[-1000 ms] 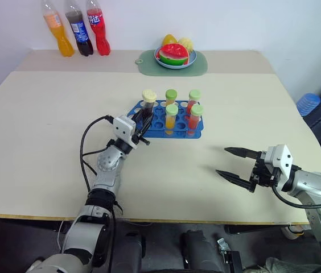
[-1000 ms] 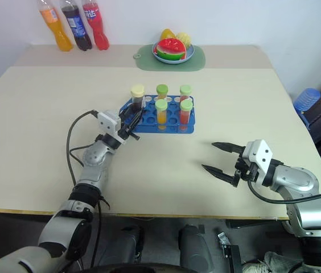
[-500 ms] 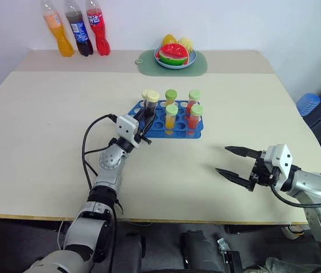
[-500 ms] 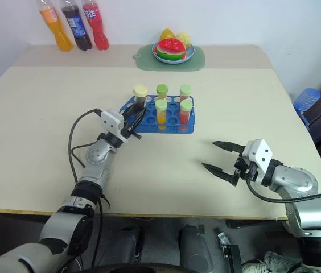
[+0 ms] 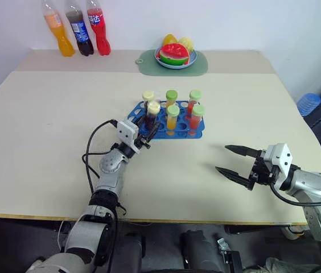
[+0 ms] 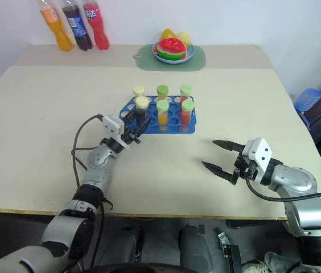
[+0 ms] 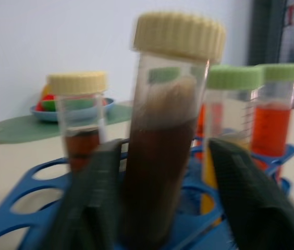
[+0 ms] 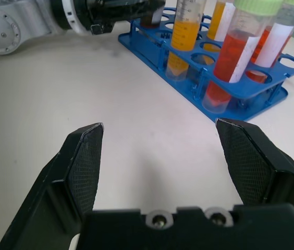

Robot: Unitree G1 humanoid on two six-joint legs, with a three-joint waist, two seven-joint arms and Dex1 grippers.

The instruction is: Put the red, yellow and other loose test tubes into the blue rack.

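— At the far left of the table (image 5: 29,142), what stands along the back edge?

— Three soda bottles (image 5: 78,31) in a row: orange, dark and red. Further along the back sits a green mat (image 5: 200,65) with a plate of fruit (image 5: 175,56) on it.

— And nearer the middle?

— The blue rack (image 5: 157,132) stands mid-table with six capped tubes upright in it. The left gripper (image 5: 149,126) is at the rack's near left corner, its black fingers (image 7: 97,187) on either side of the dark brown tube (image 7: 160,151) with a cream cap. That tube stands in a hole at the rack's front left. In the left wrist view one finger lies close against it and the other stands apart, so the jaws are spread, not squeezing.

— What else is in the rack?

— Another cream-capped brown tube (image 5: 148,98) just behind it, then the yellow tubes (image 5: 172,116) and the red tubes (image 5: 194,118), all green-capped.

— And on the right?

— The right gripper (image 5: 237,162) hovers over bare table, well apart from the rack, jaws wide and holding nothing.
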